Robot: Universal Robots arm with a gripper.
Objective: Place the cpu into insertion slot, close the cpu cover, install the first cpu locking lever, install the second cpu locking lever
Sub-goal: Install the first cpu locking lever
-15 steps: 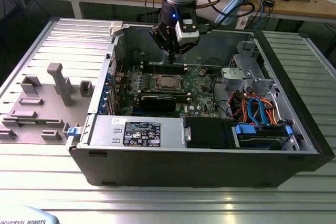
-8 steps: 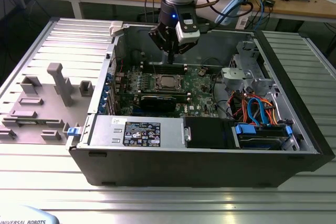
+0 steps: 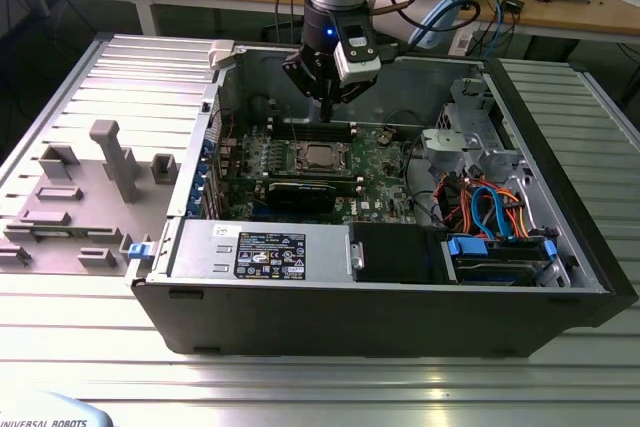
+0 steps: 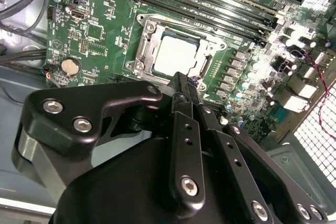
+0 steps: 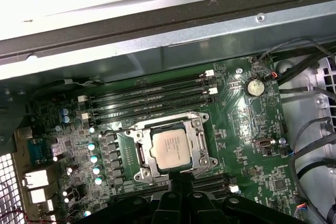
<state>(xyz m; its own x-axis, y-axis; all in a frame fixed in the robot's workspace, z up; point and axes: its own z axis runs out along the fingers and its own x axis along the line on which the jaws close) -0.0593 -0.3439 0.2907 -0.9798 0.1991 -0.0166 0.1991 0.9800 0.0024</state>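
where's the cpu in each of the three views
Exterior view: cpu mid-motherboard, just under the gripper.
Second wrist view: cpu in its socket, just past the gripper tip.
First wrist view: cpu in the same socket, just past the gripper tip.
Shared landmark: the long black memory slots alongside it.

Above the insertion slot (image 3: 318, 156) the open computer case (image 3: 350, 317) leaves free room straight down, where the gripper (image 3: 327, 117) hangs. Memory slots (image 3: 315, 131) border its far side and the graphics card (image 3: 300, 194) its near side; cables (image 3: 485, 207) and the drive cage (image 3: 470, 129) crowd the exterior view's right
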